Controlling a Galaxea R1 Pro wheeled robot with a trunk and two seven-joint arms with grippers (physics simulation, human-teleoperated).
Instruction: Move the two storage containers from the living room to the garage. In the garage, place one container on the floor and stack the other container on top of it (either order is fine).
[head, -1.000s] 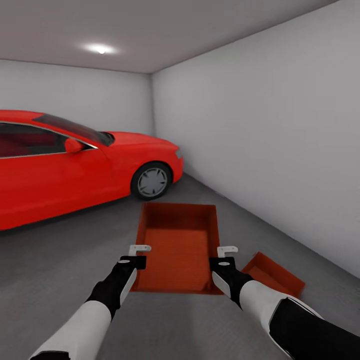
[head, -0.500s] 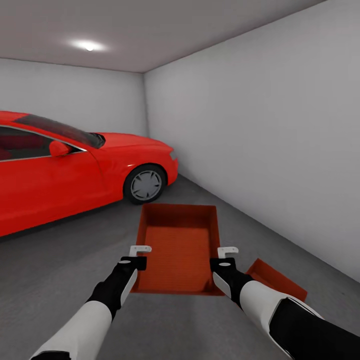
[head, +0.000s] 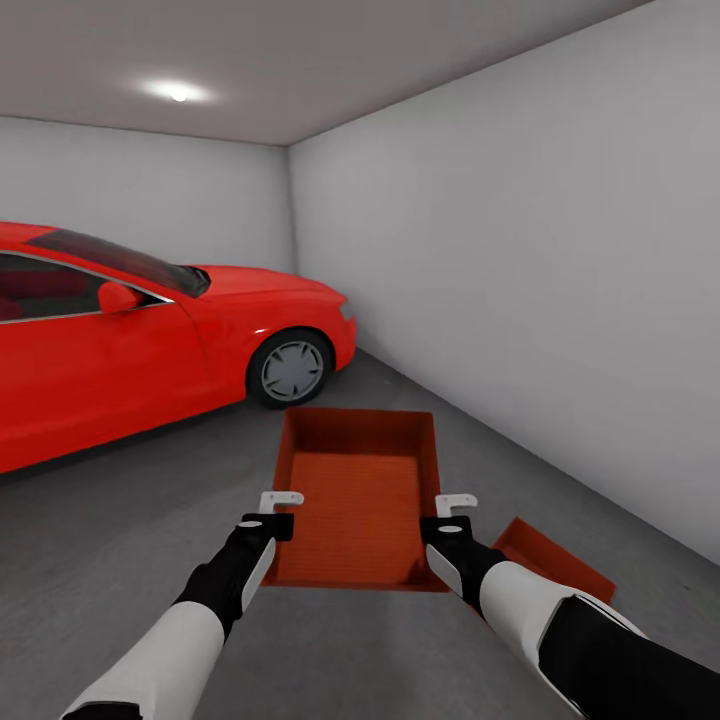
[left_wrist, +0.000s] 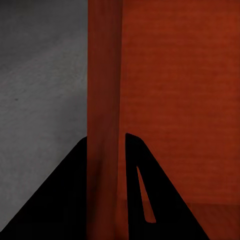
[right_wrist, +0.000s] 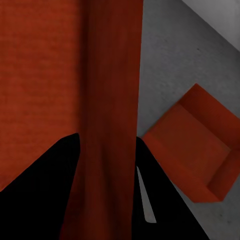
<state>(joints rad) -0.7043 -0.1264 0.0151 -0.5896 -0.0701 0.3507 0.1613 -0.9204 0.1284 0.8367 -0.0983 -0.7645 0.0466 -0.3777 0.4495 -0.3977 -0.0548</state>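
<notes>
While both arms carry one storage container (head: 362, 495) above the garage floor (head: 120, 540), the left gripper (head: 278, 509) is clamped over its left wall and the right gripper (head: 453, 510) over its right wall (each wrist view shows a wall between the fingers). A second container (head: 560, 560) lies low to the right, near the white wall (head: 520, 280). Stacking comes next, I judge — swing right, centre above it, lower squarely.
</notes>
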